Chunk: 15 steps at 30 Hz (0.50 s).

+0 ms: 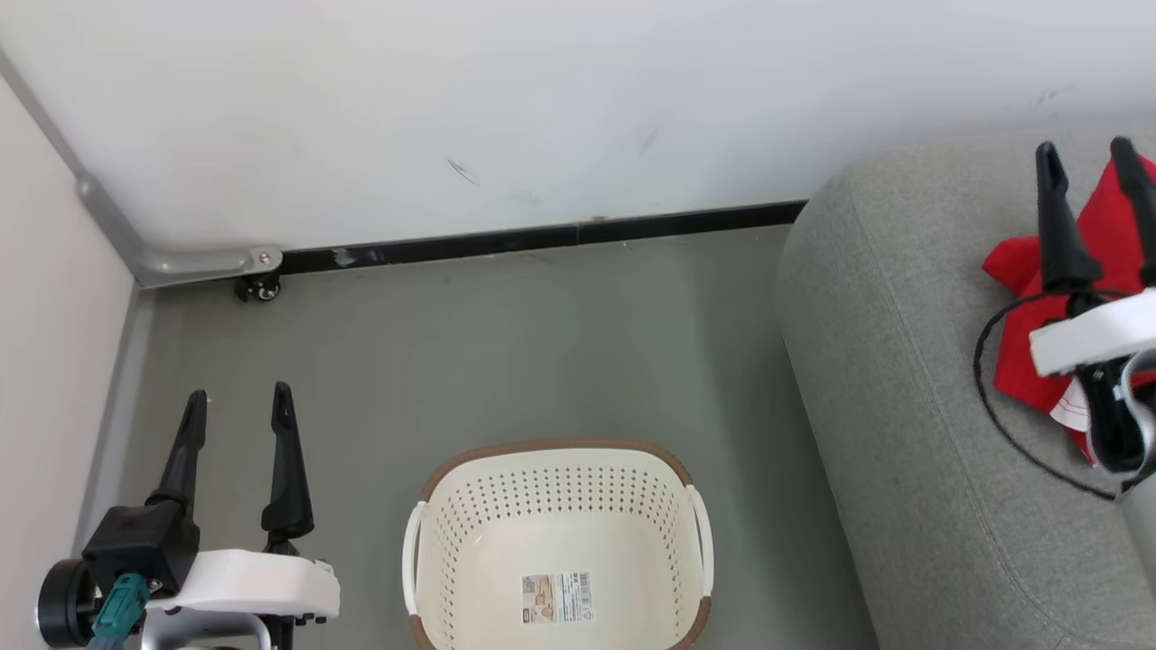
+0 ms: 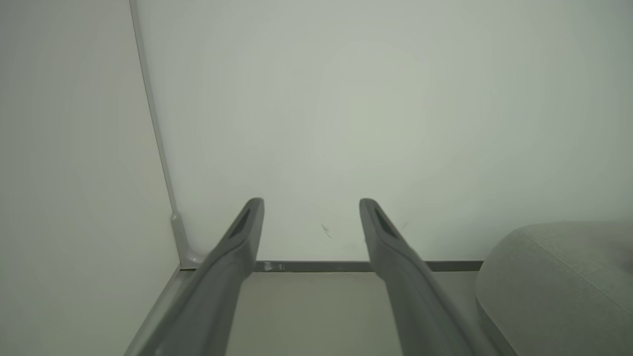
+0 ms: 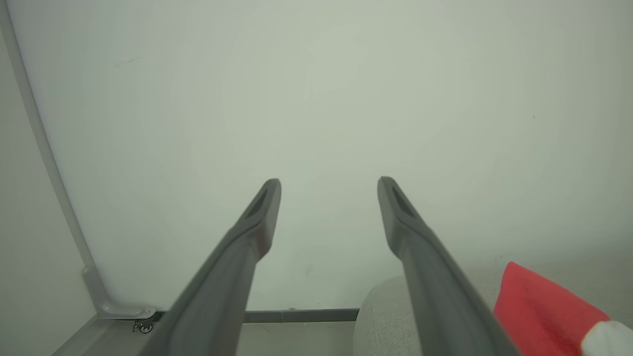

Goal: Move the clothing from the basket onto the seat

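Note:
The cream-white basket (image 1: 560,492) with a brown rim stands on the floor at the bottom centre of the head view, holding nothing but the barcode sticker (image 1: 557,598) on its floor. Red clothing (image 1: 1097,235) with a bit of white trim lies bunched on the grey seat (image 1: 894,361) at the right; a corner of that clothing (image 3: 544,311) appears in the right wrist view. My right gripper (image 1: 1085,153) hangs open above the clothing, nothing between its fingers. Down at the lower left, beside the basket, my left gripper (image 1: 238,394) is open and holds nothing.
A white wall (image 1: 542,108) with a dark baseboard (image 1: 542,239) closes the far side. A second wall with a metal corner strip (image 1: 117,226) and a small caster (image 1: 259,288) stands at the left. Grey-green floor (image 1: 506,361) lies between basket and wall.

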Tool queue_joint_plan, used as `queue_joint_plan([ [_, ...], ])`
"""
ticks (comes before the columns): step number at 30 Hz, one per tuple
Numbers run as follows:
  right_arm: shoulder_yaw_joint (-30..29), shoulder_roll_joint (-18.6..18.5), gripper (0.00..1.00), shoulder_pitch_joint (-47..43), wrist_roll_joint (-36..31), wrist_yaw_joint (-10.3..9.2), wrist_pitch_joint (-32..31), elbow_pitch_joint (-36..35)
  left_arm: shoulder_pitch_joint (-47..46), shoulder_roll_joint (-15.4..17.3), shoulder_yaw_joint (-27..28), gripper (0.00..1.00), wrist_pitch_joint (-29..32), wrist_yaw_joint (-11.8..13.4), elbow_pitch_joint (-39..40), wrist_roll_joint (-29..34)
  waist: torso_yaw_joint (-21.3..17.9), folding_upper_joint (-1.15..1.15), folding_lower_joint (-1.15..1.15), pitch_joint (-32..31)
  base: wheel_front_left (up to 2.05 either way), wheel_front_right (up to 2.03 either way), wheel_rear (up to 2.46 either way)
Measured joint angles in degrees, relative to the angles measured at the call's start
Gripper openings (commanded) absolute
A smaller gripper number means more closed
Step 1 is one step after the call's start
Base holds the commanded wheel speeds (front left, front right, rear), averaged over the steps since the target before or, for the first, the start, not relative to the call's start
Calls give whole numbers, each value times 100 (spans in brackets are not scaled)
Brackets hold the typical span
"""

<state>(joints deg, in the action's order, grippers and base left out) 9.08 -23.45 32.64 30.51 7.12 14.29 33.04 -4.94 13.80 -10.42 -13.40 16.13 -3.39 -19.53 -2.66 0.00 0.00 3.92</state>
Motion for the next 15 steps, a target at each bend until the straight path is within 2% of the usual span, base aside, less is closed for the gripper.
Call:
queue_joint_plan([
  [10, 20, 739, 100, -966, -100, 0, 0, -236, 183, -126, -98, 100, 0, 1, -237, -49, 217, 0, 0, -374, 0, 0, 0],
  [15, 24, 978, 100, -1317, -274, 0, 0, -382, 279, -135, -158, 100, 2, -1, -367, -51, 284, 0, 0, -538, 0, 0, 0],
])
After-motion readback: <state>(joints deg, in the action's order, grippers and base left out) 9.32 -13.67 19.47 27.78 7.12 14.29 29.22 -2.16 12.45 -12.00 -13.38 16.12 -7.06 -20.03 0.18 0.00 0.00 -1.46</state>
